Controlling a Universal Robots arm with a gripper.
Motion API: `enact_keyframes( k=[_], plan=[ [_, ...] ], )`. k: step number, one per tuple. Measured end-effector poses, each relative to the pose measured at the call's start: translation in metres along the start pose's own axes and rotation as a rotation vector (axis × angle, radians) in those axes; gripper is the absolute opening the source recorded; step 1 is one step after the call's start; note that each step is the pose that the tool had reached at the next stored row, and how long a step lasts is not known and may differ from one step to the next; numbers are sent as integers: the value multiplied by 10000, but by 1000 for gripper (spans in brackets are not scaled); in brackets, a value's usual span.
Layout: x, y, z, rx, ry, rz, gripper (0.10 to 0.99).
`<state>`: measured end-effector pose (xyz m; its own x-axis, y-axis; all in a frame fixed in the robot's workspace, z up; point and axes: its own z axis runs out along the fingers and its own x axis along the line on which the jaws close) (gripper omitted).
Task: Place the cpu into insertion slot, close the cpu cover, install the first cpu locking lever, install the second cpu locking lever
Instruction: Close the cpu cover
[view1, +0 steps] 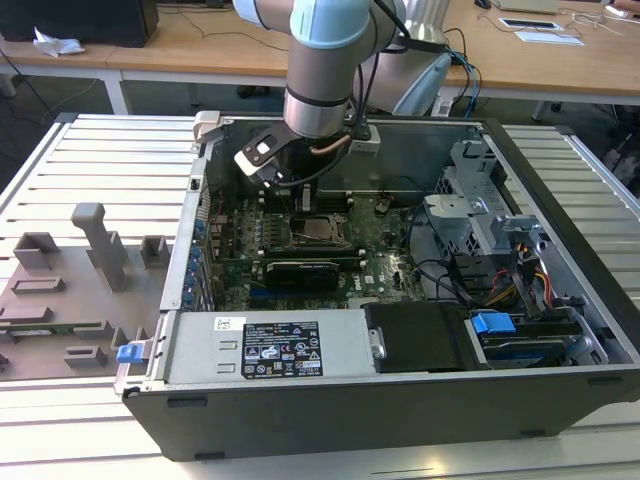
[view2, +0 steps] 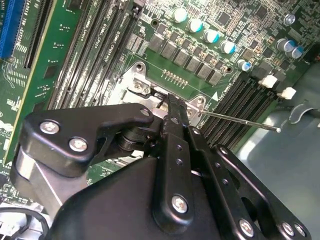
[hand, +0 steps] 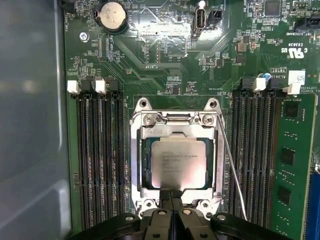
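The cpu (hand: 178, 162), a pale metal square, lies flat in its socket on the green motherboard. The cpu cover (hand: 136, 165), a silver frame, lies closed around it. My gripper (hand: 171, 196) is shut, with its two black fingertips pressed together at the edge of the cover. In the second wrist view the gripper (view2: 172, 102) touches the socket's metal frame (view2: 142, 89). A thin wire locking lever (hand: 231, 165) runs along one side of the socket and sticks out free (view2: 240, 120). In the exterior view the gripper (view1: 305, 205) hangs just above the cpu (view1: 320, 232).
Rows of memory slots (hand: 97, 160) flank the socket on both sides. A grey power supply box with a white label (view1: 265, 345) stands at the case front, and a drive cage with cables (view1: 480, 215) at the exterior view's right. Grey fixtures (view1: 100, 240) stand on the table outside the case.
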<state>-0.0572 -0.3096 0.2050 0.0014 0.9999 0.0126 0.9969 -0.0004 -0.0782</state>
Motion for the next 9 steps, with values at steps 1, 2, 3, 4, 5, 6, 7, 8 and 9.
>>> enact_keyframes(
  k=[1,2,3,4,5,6,7,8,9],
  plan=[
    [0,15,0,0,0,-1,106],
    [-1,47,-2,5,-3,-1,106],
    [-1,81,-4,2,-4,-2,106],
    [-1,94,-5,2,-3,-4,106],
    [-1,105,-5,1,-1,-5,106],
    [-1,120,-8,-1,2,-6,106],
    [-3,133,-11,-2,2,-7,106],
    [-5,155,-14,0,4,-7,106],
    [-7,195,-18,11,3,-6,106]
  ],
)
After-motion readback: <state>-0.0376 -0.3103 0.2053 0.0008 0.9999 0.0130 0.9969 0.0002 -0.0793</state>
